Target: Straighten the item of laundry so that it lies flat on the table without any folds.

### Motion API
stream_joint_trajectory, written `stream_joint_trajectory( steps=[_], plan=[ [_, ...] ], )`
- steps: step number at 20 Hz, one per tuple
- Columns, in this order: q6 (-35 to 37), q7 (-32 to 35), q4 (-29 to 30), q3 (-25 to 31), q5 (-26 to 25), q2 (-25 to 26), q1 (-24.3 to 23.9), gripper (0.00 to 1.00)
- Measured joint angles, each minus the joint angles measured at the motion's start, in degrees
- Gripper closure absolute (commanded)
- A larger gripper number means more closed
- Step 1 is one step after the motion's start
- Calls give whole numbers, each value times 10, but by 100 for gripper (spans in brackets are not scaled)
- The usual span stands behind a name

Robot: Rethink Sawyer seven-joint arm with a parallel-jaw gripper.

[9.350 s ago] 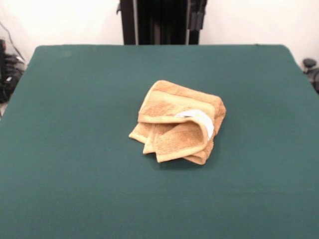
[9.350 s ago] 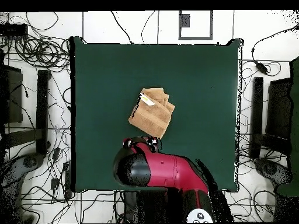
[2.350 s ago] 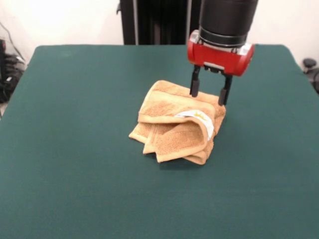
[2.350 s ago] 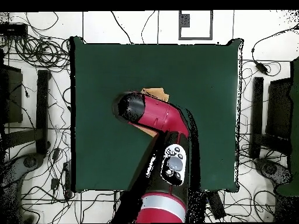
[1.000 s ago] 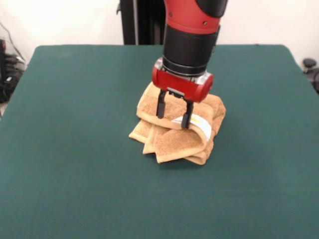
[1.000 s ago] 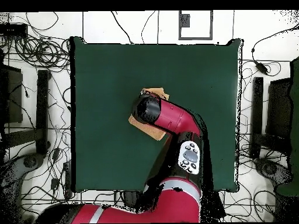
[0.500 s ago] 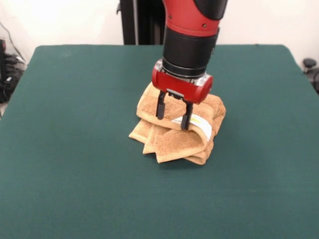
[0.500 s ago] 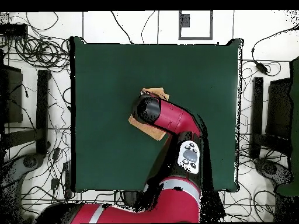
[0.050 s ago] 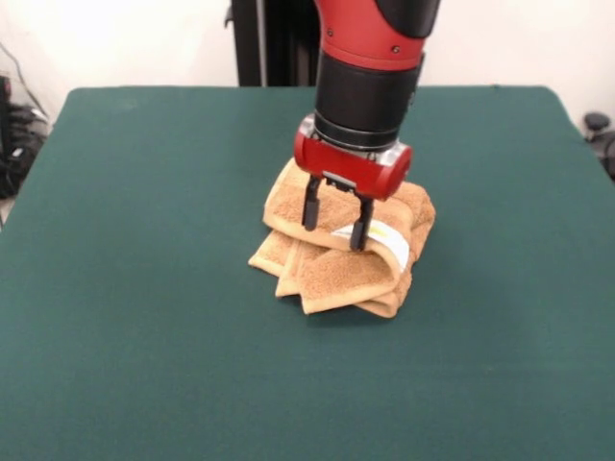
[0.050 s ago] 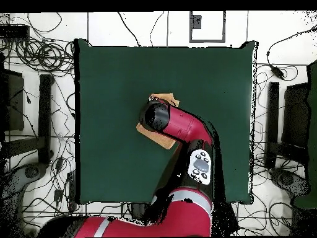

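The item of laundry (image 9: 332, 274), an orange-tan towel, lies bunched in several overlapping folds near the middle of the green table (image 9: 144, 288). A white tag (image 9: 389, 240) curls over its right side. My gripper (image 9: 333, 230) points straight down onto the top fold, open. The two black fingers (image 9: 310, 211) stand apart with their tips touching the upper layer just left of the tag. In the overhead view the red arm covers most of the item of laundry (image 10: 163, 97), only its edges show, and the gripper itself is hidden.
Bare green table (image 10: 111, 80) surrounds the towel on every side. Tangled cables (image 10: 43, 56) and dark equipment lie on the floor beyond the table's edges.
The arm came in over the towel and lowered the open gripper onto its top fold. Over the last second it has hardly moved, and the towel's shape is unchanged.
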Motion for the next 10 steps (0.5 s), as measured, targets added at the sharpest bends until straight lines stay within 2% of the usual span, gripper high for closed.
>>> stream_joint_trajectory(
  steps=[10],
  plan=[
    [3,0,-1,-1,0,-29,25,0]
  ],
)
